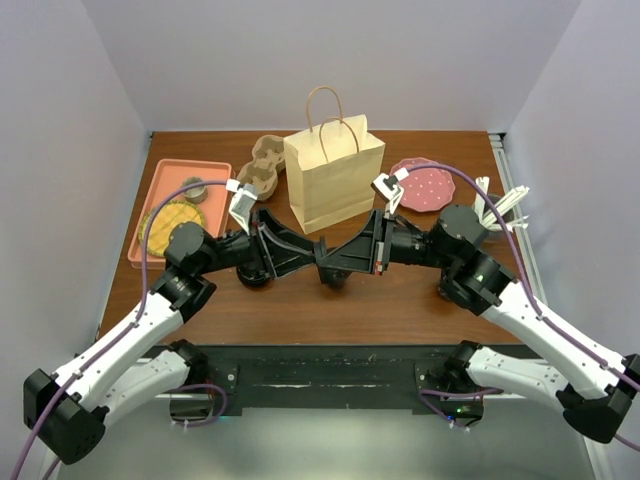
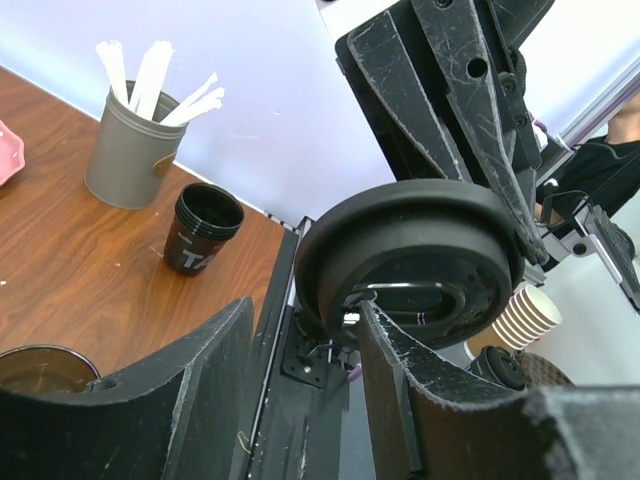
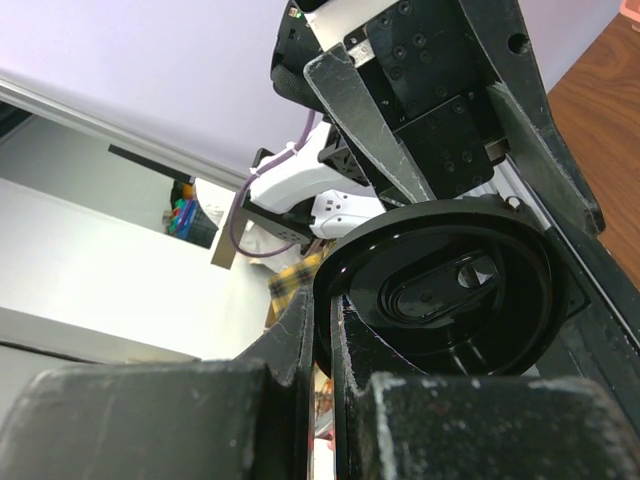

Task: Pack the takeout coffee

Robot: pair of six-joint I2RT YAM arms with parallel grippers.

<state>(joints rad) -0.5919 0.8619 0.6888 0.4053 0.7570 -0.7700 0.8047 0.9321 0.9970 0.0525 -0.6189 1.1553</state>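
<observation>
Work surface: a brown wood-grain table (image 1: 400,305) enclosed by white walls. Above its near centre the two arms meet nose to nose, with a black lid (image 3: 450,290) between them. The lid stands on edge. Its axis runs horizontally from one arm to the other, and the face with the oval recess and sip opening is turned toward the right arm. The right gripper (image 3: 322,325) has its jaws almost together, pinching the lid's rim. The left gripper (image 2: 305,315) stands about half apart, fingers flanking the lid; contact cannot be confirmed. Behind them a brown paper bag (image 1: 335,180) stands upright. Toward the right edge of the table, a lidless black coffee cup (image 2: 203,230) stands upright, mouth up, long axis vertical, near a grey tin (image 2: 125,150) of white wrapped sticks.
</observation>
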